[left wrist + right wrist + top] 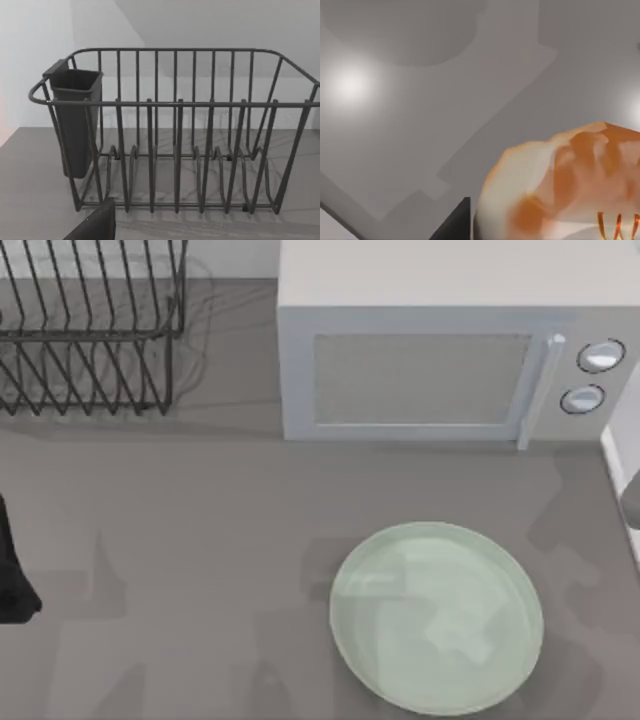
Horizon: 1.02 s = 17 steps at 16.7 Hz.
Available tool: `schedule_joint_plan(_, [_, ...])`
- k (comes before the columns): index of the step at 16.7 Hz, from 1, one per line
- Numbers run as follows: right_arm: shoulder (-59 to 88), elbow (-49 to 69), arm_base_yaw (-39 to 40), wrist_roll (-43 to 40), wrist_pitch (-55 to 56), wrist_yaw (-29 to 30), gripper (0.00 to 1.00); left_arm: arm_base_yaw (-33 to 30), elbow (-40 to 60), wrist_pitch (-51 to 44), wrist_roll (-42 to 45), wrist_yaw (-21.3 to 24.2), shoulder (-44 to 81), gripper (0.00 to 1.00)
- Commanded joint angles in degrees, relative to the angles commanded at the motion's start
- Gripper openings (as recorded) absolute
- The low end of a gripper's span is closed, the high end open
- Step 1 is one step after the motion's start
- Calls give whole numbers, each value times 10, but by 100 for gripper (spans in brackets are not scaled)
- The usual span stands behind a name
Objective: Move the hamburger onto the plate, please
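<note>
Right wrist view: hamburger (560, 185) sits very close under the camera, pale tan bun with orange and white patches, above grey desk surface. A dark wedge at the frame edge beside it may be a finger of the right gripper; whether the gripper is closed on the bun or merely over it cannot be told, nor how wide it stands.

Top view: plate (436, 616), mint-green and glossy, lies bare on the desk (180, 540) in front of the microwave (450, 360). The right arm is a pale shape at the right edge, near the microwave's dials. The left arm is a dark shape parked at the left edge; its wrist camera faces the wire dish rack (175, 140) with a dark cup holder (75, 120).

Judgement on handling: the bun looks light and small, probably soft or rounded enough to roll or slip. Best hold is across its widest sides, low on the body, with gentle closure. The glossy plate may let it slide on release.
</note>
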Motion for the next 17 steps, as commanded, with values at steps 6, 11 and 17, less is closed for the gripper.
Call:
schedule_joint_plan(6, [123, 91, 124, 325, -2, 0, 0, 0, 0, 0, 0, 0, 0, 100])
schedule_joint_plan(11, [213, 163, 232, 618, 10, 0, 0, 0, 0, 0, 0, 0, 0, 100])
schedule_joint_plan(17, [251, 214, 306, 795, 42, 6, 0, 0, 0, 0, 0, 0, 0, 100])
